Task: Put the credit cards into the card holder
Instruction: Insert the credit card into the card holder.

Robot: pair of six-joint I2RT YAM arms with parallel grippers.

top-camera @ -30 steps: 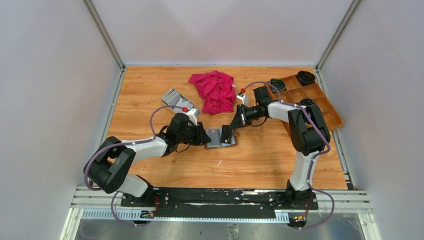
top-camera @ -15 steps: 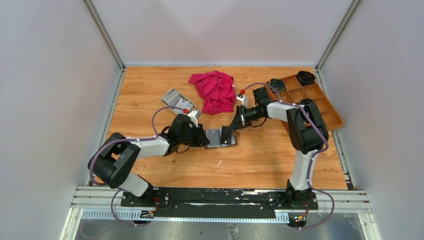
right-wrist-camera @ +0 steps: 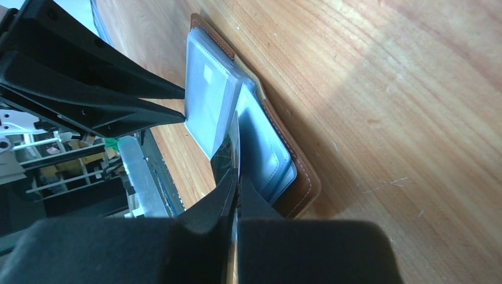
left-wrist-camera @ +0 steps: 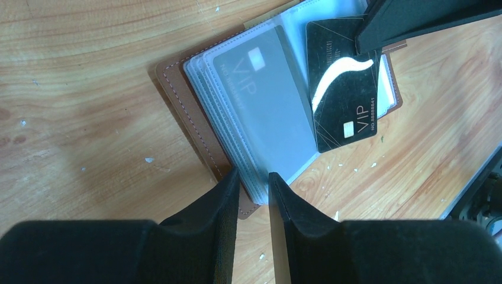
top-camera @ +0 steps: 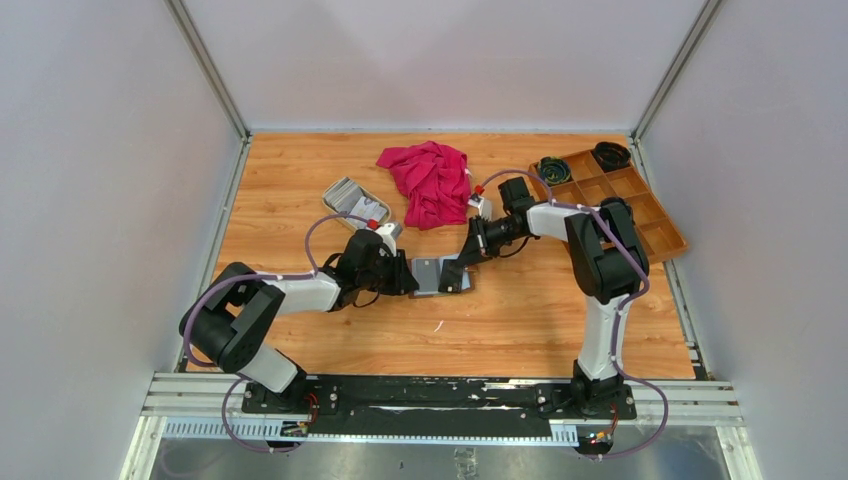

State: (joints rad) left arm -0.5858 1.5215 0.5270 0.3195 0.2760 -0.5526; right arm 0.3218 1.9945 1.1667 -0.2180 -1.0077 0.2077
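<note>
Left wrist: left tool rests on holder sleeves, flat on surface. Dark card clamped in right tool, over open page. Risk: card misses sleeve mouth, bends or slips.

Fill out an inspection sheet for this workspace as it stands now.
Surface: wooden table, a few small white specks.
Job's things: card holder lies open; grey card already in a sleeve; black card over the open pages; spare cards in a dish.
Clutter: red cloth; compartment tray at the right edge.
Grippers: left gripper rests on the sleeves' edge; right gripper shut on the black card.
Cables: purple cables along both arms, no snag seen.
Surroundings: white walls, metal frame.
</note>
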